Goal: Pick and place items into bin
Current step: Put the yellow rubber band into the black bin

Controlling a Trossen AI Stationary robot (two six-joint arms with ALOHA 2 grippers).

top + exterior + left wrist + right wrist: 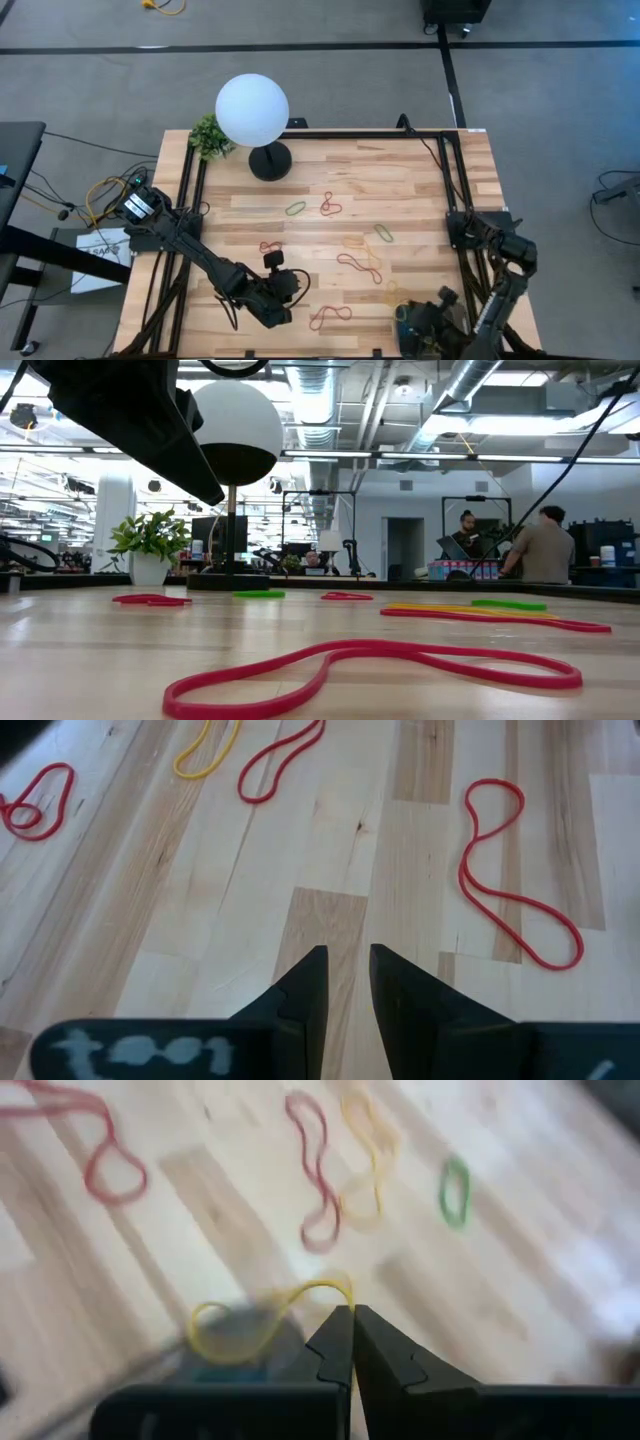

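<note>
Loose rubber bands lie flat on the wooden table [420, 180]: red ones [328, 205] [352, 265] [330, 317], green ones [295, 209] [383, 233] and a yellow one [355, 243]. My left gripper [348, 965] stands near the table's near edge, slightly open over bare wood, with a red band [510, 870] off to one side. My right gripper [352, 1312] is at the near right corner, shut, with a yellow band [250, 1325] at its tips. Below that band a dark blurred shape [230, 1355] shows, probably the bin. My right gripper pinches one end of the yellow band [340, 1287] at its shut fingertips, which slant down from above. The rest of the loop trails away from the tips over the dark shape. Whether its far end rests on anything is too blurred to tell.
A white globe lamp [252, 110] on a black base [270, 160] and a small plant [210, 135] stand at the far left. Black rails [450, 170] run along the table's sides. In the low view, people [540, 545] stand in the room beyond.
</note>
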